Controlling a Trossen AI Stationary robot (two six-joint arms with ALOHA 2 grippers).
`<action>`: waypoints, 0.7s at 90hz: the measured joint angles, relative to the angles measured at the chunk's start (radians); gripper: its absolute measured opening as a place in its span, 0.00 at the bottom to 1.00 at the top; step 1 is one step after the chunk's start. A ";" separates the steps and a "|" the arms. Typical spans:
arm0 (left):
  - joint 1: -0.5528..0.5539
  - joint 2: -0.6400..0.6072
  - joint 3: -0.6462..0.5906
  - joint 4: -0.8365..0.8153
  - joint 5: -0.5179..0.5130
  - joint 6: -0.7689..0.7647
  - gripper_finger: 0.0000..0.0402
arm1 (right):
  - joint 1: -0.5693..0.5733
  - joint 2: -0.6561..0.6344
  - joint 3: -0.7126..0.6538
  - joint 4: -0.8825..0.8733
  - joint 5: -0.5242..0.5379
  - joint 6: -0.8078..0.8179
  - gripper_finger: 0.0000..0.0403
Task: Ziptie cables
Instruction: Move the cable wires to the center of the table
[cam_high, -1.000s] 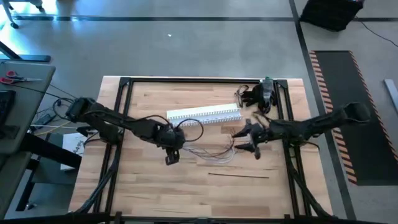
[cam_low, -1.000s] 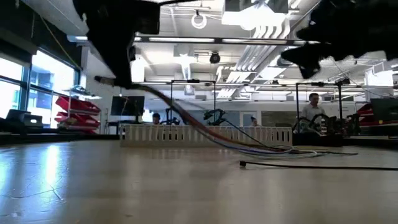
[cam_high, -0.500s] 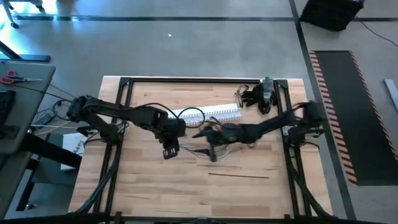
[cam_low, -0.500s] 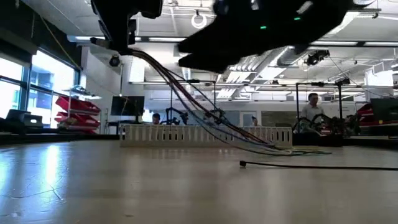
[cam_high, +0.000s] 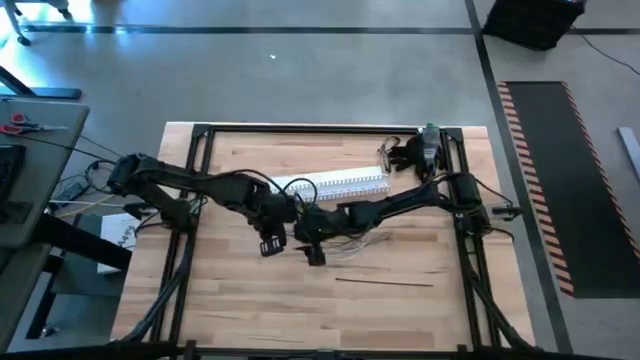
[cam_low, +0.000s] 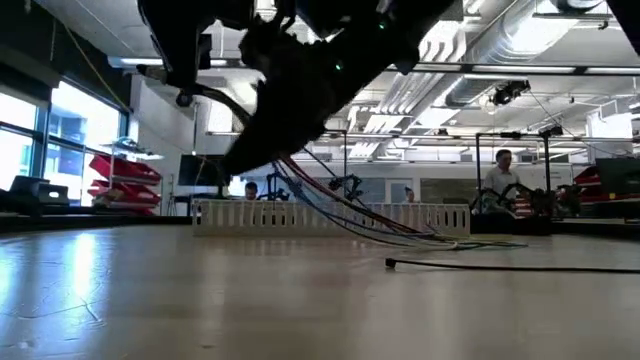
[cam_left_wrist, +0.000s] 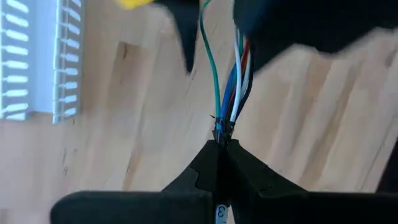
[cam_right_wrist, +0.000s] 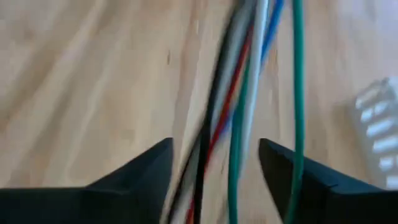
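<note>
Cables of green, blue, red, white and black hang in a bunch above the middle of the wooden table. The left gripper pinches one end of the bunch tight, with its two dark fingers pressed together on the wires. From there the cables slope down to the table, as the low view shows.

The right gripper is just beside the left one, near the middle of the table. Its fingers are spread apart, and most of the cables run through the gap between them. I cannot tell if they touch the wires.

A long white slotted channel lies just behind the two grippers. A thin black zip tie lies flat on the wood, nearer the front edge, apart from the cables. A dark tool sits at the back right corner. People show far off in the room.
</note>
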 joint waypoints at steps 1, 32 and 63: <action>-0.002 0.000 0.000 -0.002 -0.003 -0.003 0.00 | 0.000 0.000 0.000 -0.009 0.000 0.000 0.42; -0.103 0.000 -0.001 -0.060 -0.158 -0.100 0.00 | -0.002 -0.007 0.003 -0.327 -0.015 -0.055 0.02; -0.144 0.000 -0.001 -0.084 -0.262 -0.131 0.00 | -0.006 -0.007 -0.006 -0.551 -0.036 -0.082 0.16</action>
